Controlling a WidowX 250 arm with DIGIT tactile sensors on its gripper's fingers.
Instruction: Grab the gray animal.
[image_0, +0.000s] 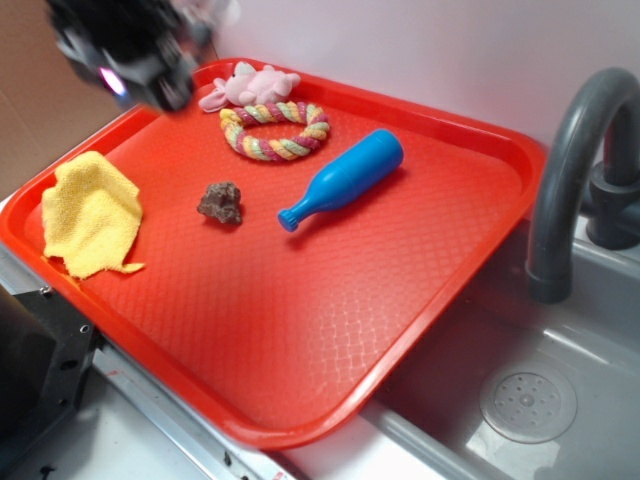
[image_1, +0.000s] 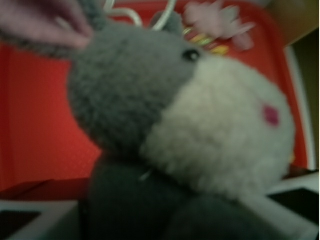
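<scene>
The gray animal (image_1: 150, 100) fills the wrist view, blurred: gray head, whitish face with a pink spot, dark eye, pink-lined ear at the top left, white string loop behind. Its dark body sits low in that view, right at my jaws. In the exterior view my gripper (image_0: 130, 55) is a blurred dark shape raised above the far left corner of the red tray (image_0: 480, 270). A bit of gray fluff (image_0: 205, 12) shows at its top edge. The gripper appears shut on the gray animal and holds it off the tray.
On the tray lie a pink plush animal (image_0: 250, 85), a striped rope ring (image_0: 275, 130), a blue bottle (image_0: 345, 180), a small brown lump (image_0: 220, 203) and a yellow cloth (image_0: 90, 215). A gray faucet (image_0: 570, 170) and sink drain (image_0: 527, 405) are on the right.
</scene>
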